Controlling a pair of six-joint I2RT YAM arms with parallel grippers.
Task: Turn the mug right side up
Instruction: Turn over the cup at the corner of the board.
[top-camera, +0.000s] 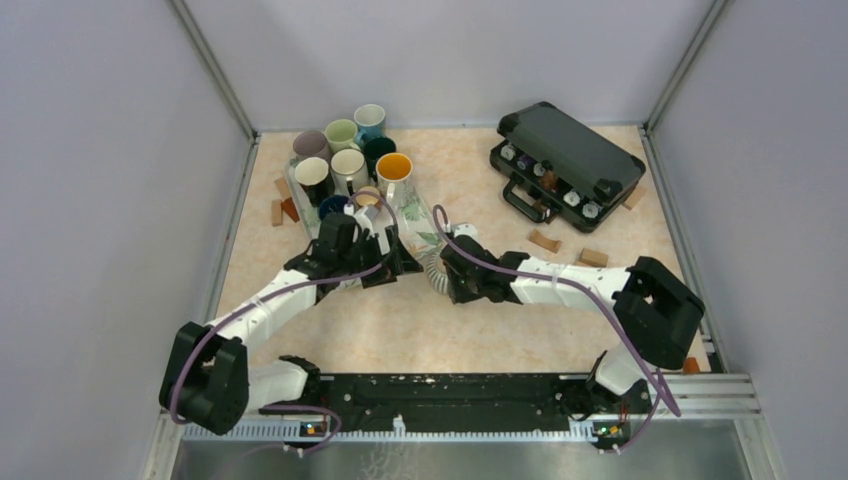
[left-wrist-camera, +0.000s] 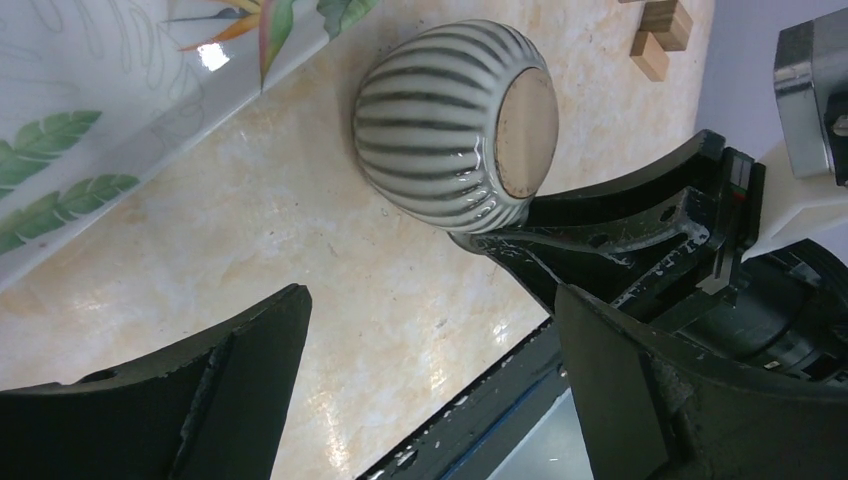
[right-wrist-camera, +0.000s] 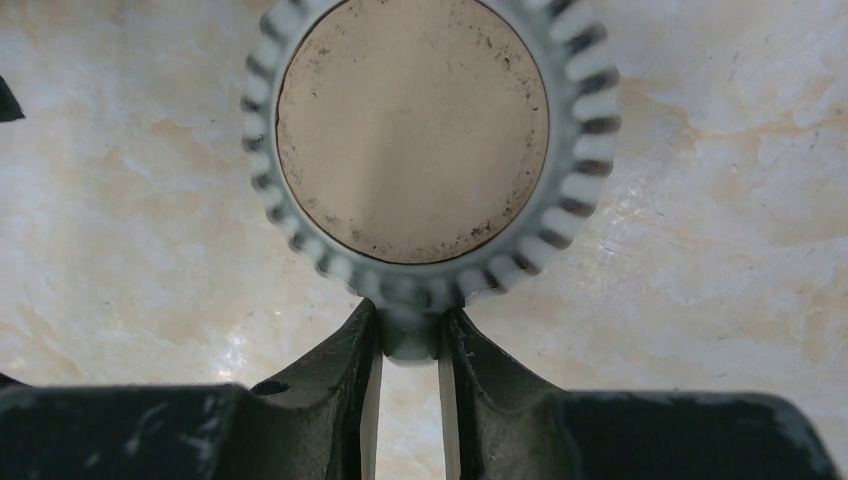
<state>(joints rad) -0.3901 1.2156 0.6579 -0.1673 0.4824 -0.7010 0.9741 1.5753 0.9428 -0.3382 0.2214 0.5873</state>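
Mug (left-wrist-camera: 440, 130), ribbed in grey and white, sits near the middle of the table (top-camera: 400, 325), just beside the near corner of a white tray (left-wrist-camera: 100, 90) printed with green leaves and a bright flower. It is not right side up. Its bare, unglazed round base faces the right wrist camera squarely, ringed by the striped wall, and its mouth is turned away out of sight. Marbled beige tabletop shows all around it in that view. Whether the mug rests on the surface or is held a little above it, I cannot tell.

The right claw (right-wrist-camera: 410, 338) is closed on the mug. Its two dark fingers (right-wrist-camera: 340, 375) pinch a pale, narrow part at the mug's edge from both sides, which looks like the handle. From the left wrist view the same fingers reach in from the base side and meet the mug at its lower edge.

The left claw (left-wrist-camera: 430, 300) stands wide open and grips nothing. Its fingers are spread apart over bare tabletop, near the mug but not touching it.

In the overhead view both arms reach toward the middle from their bases. A cluster of upright cups (top-camera: 350, 155) stands on the tray's far end. A black case (top-camera: 572, 150) lies open at the far right, and small wooden blocks (top-camera: 545, 241) are scattered nearby.
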